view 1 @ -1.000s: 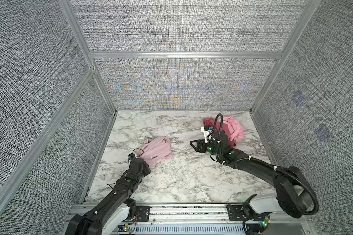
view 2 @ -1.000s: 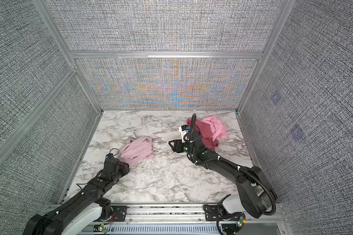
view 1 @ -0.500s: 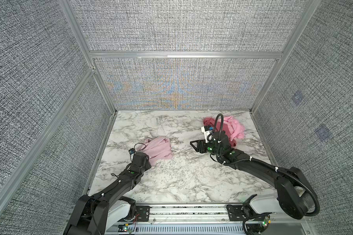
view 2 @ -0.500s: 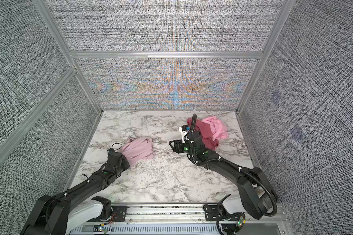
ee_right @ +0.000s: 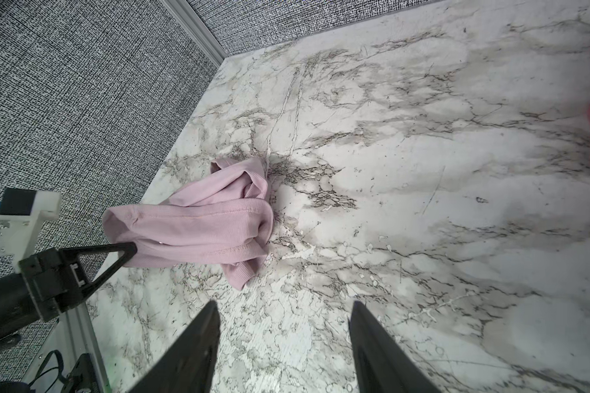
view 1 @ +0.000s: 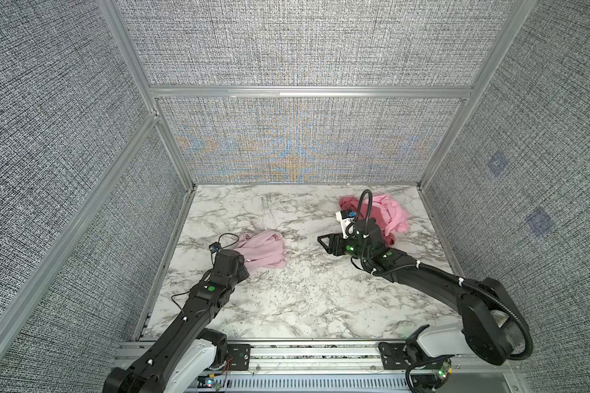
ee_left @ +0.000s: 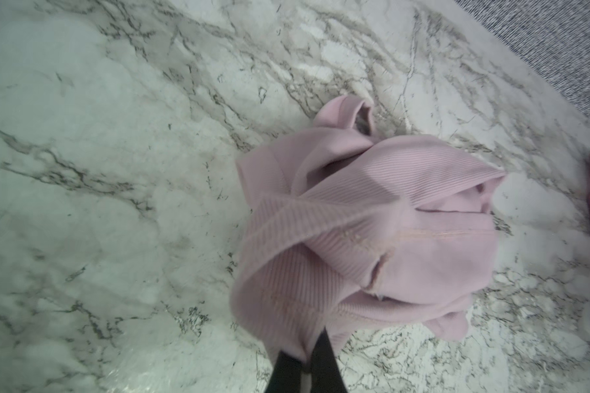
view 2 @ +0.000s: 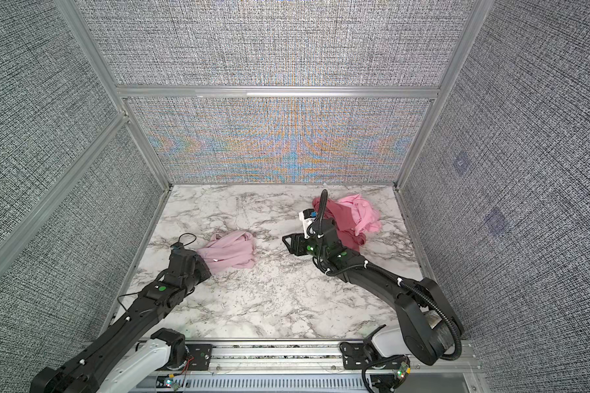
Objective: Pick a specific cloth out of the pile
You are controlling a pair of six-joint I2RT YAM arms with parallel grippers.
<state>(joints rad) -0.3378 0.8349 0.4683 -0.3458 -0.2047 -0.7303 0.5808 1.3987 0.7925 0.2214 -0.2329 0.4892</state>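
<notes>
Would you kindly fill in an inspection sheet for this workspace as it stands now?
Surface: marble tabletop, grey-veined.
Job's things: the cloth, pale mauve, lies crumpled at left, apart from the pile of bright pink and dark rose cloths at back right.
Clutter: nothing seen.
Grippers: left gripper shut on the cloth's edge; right gripper open, empty, over marble.
Cables: black hose loops at the right wrist before the pile; thin wire at the left wrist.
Surroundings: grey woven panels in an aluminium frame.
</notes>
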